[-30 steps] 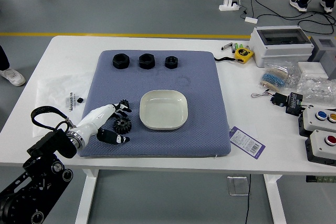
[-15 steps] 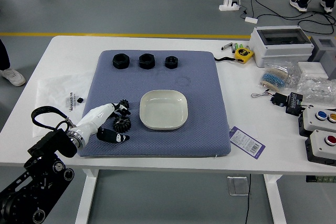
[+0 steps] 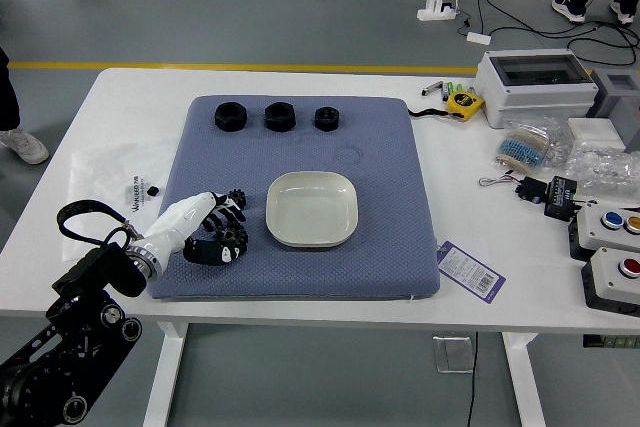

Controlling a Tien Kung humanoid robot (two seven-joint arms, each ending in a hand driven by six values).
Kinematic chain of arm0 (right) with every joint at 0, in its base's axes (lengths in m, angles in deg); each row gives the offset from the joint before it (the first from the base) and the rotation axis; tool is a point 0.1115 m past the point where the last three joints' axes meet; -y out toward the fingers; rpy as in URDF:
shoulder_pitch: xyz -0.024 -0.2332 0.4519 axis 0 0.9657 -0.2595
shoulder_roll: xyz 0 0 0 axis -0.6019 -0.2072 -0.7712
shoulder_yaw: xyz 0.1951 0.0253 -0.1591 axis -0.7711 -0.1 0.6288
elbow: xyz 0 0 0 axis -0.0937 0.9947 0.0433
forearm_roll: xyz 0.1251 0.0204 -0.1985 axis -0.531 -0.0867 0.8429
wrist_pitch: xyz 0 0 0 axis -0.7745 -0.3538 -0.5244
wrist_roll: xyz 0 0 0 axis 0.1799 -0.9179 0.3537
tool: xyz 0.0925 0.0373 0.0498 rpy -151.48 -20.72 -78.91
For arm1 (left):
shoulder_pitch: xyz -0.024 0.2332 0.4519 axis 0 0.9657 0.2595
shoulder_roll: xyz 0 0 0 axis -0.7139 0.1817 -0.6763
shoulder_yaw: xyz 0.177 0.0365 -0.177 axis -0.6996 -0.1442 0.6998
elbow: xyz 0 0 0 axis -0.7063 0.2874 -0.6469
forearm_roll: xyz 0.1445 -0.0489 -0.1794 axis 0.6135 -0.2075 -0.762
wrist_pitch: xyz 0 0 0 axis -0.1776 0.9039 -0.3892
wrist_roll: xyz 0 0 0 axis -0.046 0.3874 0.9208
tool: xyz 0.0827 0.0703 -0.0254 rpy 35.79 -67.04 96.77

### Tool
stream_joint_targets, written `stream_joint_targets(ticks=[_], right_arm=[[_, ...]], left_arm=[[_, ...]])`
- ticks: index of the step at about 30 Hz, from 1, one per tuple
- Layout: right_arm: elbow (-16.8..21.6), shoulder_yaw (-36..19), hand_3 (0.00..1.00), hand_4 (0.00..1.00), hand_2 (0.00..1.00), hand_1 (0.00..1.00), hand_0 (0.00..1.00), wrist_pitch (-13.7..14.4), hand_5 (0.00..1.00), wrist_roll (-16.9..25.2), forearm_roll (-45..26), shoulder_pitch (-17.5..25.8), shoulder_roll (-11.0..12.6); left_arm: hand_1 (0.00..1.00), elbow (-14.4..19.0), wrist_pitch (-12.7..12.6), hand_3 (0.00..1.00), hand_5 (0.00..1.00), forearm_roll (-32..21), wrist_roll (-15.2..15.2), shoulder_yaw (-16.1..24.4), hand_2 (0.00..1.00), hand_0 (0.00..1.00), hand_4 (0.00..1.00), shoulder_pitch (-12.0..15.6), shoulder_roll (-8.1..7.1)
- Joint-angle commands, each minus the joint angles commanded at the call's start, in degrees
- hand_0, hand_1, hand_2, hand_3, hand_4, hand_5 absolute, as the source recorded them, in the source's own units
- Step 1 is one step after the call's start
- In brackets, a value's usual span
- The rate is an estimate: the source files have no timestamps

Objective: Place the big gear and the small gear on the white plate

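Note:
My left hand (image 3: 226, 232) reaches in from the lower left over the blue-grey mat, its fingers curled around the big gear (image 3: 236, 237), which is black and partly hidden by them. The small black gear (image 3: 238, 197) lies just beyond, near the upper fingertips and partly covered. To the right of both gears is the white plate (image 3: 312, 209), with nothing on it. My right hand is out of view.
Several black nuts (image 3: 280, 116) stand along the mat's far side. A yellow tape measure (image 3: 464, 103), a white box (image 3: 535, 87) and button boxes (image 3: 612, 279) are at the right. A purple label (image 3: 471, 271) lies beside the mat.
The fingers of my left hand have closed in around the big gear, the thumb drawing back toward the palm. The big gear has shifted slightly and looks tilted.

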Motion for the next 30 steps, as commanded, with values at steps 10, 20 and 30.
stream_joint_targets(ticks=[10, 20, 30], right_arm=[[0.0, 0.0, 0.592, 0.806, 0.739, 0.656, 0.683, 0.0, 0.715, 0.0, 0.0, -0.1, 0.0], [0.0, 0.1, 0.592, 0.806, 0.739, 0.656, 0.683, 0.0, 0.715, 0.1, -0.1, -0.2, 0.0], [0.0, 0.2, 0.592, 0.806, 0.739, 0.656, 0.682, 0.1, 0.716, 0.2, -0.5, -0.4, 0.1]], left_arm=[[0.493, 0.6, -0.2, 0.567, 0.114, 0.1, -0.3, 0.2, 0.528, 0.430, 0.727, -0.1, -0.09], [0.475, 1.4, -2.4, 0.562, 0.095, -0.3, -2.5, 0.2, 0.516, 0.396, 0.701, -0.5, -0.10], [0.473, 2.2, -4.1, 0.562, 0.123, -0.9, -4.1, 0.1, 0.514, 0.376, 0.685, -1.2, 0.02]])
